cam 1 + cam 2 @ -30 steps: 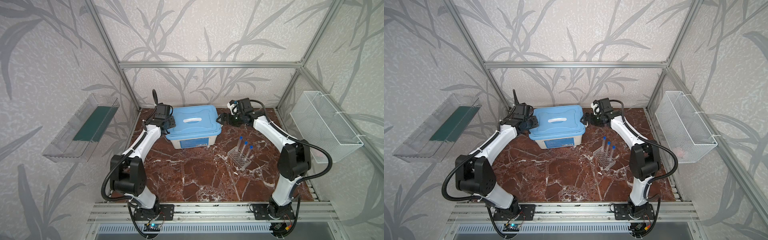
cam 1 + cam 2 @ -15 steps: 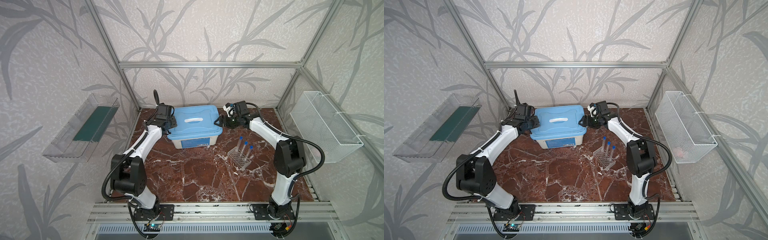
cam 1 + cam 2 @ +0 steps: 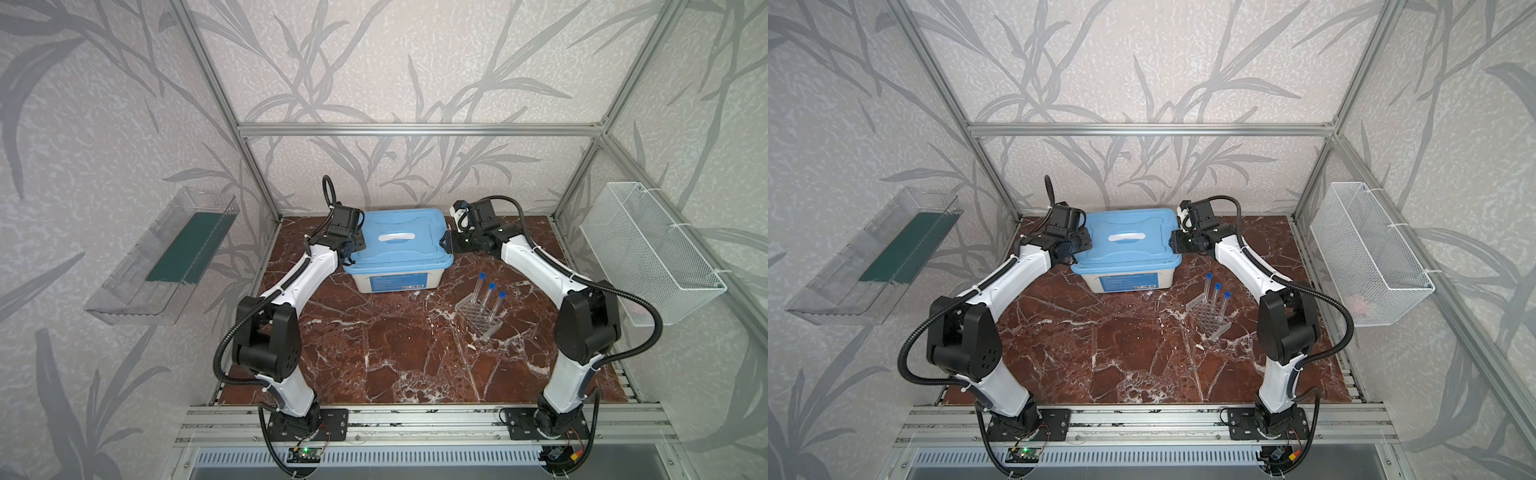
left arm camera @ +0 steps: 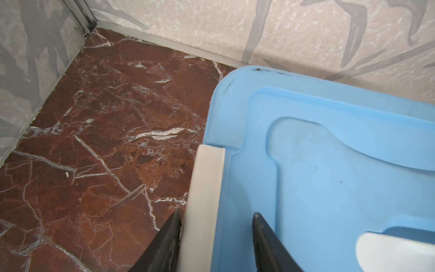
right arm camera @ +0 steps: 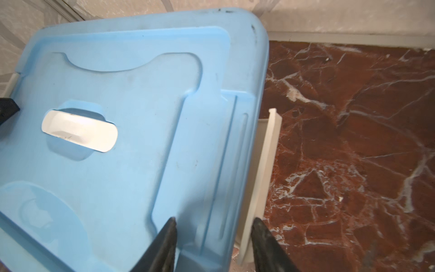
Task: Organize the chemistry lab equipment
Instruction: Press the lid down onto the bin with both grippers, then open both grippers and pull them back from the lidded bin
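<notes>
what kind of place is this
Probably a robot test cell, not a real lab: a metal frame with wallpapered panels, two robot arms bolted to a rail, and a tube rack by a box on the table.

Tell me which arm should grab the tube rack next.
Right, likely. The rack stands on the right side of the table, close by the right arm. The left gripper sits at the tub's opposite end, so it would have to reach across.

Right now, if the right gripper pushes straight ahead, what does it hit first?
The right gripper straddles the tub's blue lid rim and white latch; likely those first, depth unclear.
</notes>
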You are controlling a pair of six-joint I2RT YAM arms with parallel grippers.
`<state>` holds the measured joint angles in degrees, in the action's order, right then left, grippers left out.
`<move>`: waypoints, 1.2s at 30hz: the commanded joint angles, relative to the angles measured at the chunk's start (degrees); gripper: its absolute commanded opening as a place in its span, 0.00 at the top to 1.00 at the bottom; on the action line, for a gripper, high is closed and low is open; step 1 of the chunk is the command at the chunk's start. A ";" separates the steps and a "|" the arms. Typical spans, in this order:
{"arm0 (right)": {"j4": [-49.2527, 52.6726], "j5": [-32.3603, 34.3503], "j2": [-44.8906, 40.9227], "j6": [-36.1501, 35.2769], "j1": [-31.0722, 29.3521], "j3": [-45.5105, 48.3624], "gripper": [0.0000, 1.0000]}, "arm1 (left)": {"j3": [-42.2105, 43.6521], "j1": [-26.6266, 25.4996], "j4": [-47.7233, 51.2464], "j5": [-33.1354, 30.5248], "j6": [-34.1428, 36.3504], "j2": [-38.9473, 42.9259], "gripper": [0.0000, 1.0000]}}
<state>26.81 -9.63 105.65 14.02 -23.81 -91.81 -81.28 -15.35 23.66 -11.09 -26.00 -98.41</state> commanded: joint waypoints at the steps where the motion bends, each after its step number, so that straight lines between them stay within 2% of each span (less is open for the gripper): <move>1: 2.95 -4.83 0.35 -2.33 -5.01 -0.80 0.53 | 0.97 -5.96 5.49 12.84 -3.20 -5.39 0.51; 5: 3.21 -4.38 0.44 -2.80 -5.01 -0.60 0.57 | 1.05 -6.00 5.17 12.67 -3.78 -5.30 0.51; 14: 3.59 -6.85 0.71 -2.70 -5.01 -3.03 0.58 | 1.75 -5.21 4.31 11.78 -4.85 -3.69 0.48; 20: 4.77 -7.43 -0.43 -3.37 -4.96 -7.29 0.58 | -2.30 -3.75 5.44 8.22 -3.45 -2.20 0.34; 23: 6.56 -7.88 -1.41 -3.72 -5.01 -10.35 0.58 | -4.64 -2.07 6.27 7.65 -3.07 -0.21 0.20; 27: 8.36 -5.76 -4.95 -4.55 -4.83 -12.82 0.52 | -4.65 0.93 5.50 7.74 -2.68 5.19 0.08; 32: 10.73 -3.24 -11.92 -5.22 -2.90 -11.94 0.44 | 0.71 5.44 3.82 10.04 -2.84 14.34 0.07; 34: 11.14 -2.76 -15.45 -5.06 -1.07 -9.33 0.38 | 4.75 6.66 2.14 11.30 -1.90 18.36 0.02; 36: 10.56 -1.43 -20.32 -4.76 1.47 -4.49 0.25 | 9.33 7.89 0.19 12.00 -1.55 22.14 0.01</move>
<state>35.42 -13.50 91.35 9.50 -25.10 -99.98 -76.71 -8.10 25.23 -0.91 -28.40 -79.68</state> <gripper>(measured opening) 0.711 0.991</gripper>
